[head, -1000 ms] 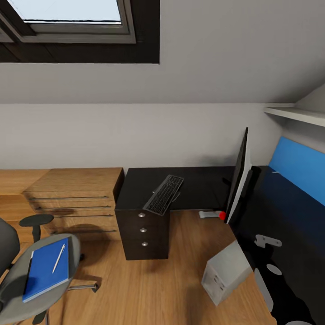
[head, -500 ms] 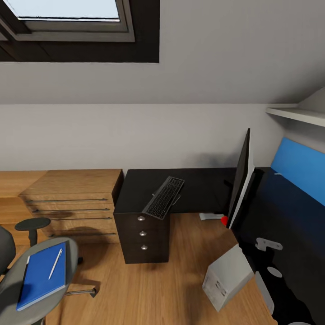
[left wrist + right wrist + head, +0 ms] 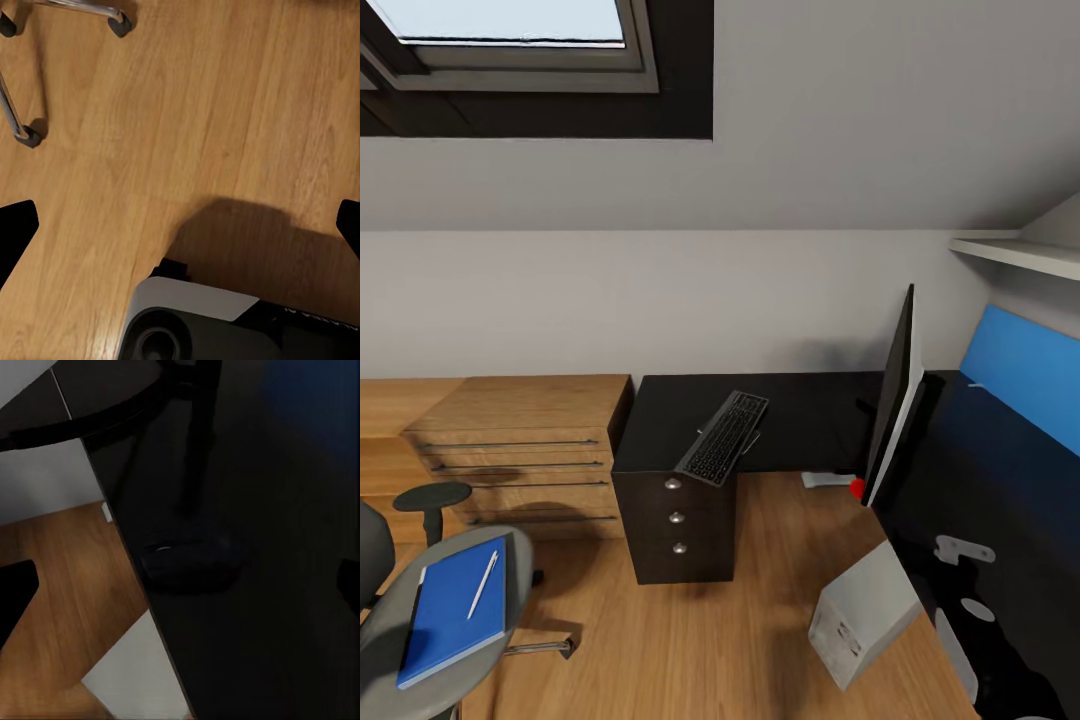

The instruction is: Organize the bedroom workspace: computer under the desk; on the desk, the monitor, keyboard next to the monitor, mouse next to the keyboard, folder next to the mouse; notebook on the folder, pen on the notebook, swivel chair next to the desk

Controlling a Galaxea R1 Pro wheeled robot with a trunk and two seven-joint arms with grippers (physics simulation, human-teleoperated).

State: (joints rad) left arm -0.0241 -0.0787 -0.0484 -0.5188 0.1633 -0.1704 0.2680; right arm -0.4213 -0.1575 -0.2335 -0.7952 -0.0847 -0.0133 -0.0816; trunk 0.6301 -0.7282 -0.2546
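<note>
The monitor (image 3: pixel 893 400) stands on the black surface (image 3: pixel 800 415); the keyboard (image 3: pixel 724 436) lies there too, but it is tipped over the edge above the drawers and well apart from the monitor, so it needs moving; the mouse (image 3: pixel 187 566) sits on the surface near the monitor's stand; the computer (image 3: pixel 863 615) is on the floor beside the surface, partly under its edge, I think. The blue folder (image 3: pixel 452 610) waits on the swivel chair (image 3: pixel 420 620), with the pen (image 3: pixel 484 584) on top; I cannot pick out the notebook. The left pincer (image 3: pixel 180 232) hangs wide over bare floor near the chair's wheels; the right pincer (image 3: pixel 180 592) is wide too, just above the mouse; both hold nothing.
</note>
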